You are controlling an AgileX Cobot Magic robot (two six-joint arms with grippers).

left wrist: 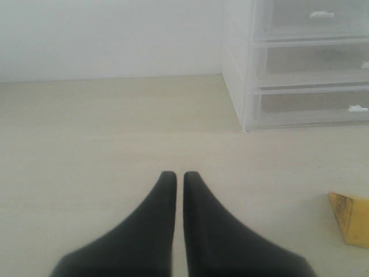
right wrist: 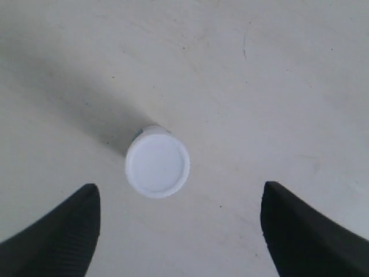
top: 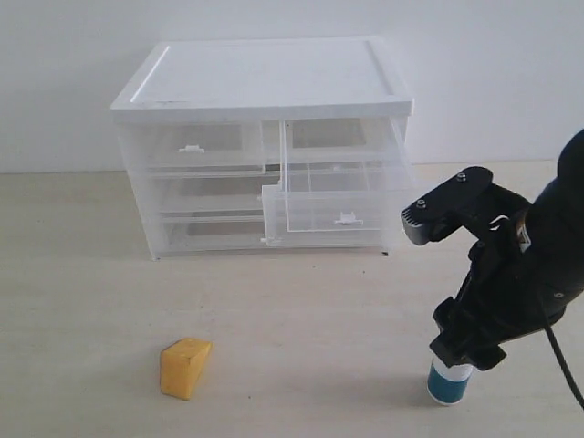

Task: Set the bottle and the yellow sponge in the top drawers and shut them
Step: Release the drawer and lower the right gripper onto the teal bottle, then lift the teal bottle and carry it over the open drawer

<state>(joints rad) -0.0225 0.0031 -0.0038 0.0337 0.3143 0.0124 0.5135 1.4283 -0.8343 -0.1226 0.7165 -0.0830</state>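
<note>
The bottle, teal-blue with a white cap, stands upright on the table at the front right. My right gripper hangs straight over it. In the right wrist view the white cap of the bottle lies just ahead of the open right gripper, off toward one finger and touching neither. The yellow sponge lies at the front left and also shows as the yellow sponge beside my left gripper, which is shut and empty. The top right drawer is pulled out; the top left drawer is shut.
The white-topped cabinet stands at the back against the wall, with two full-width clear drawers under the top ones. From the left wrist, the cabinet is ahead and to one side. My left arm is out of the exterior view.
</note>
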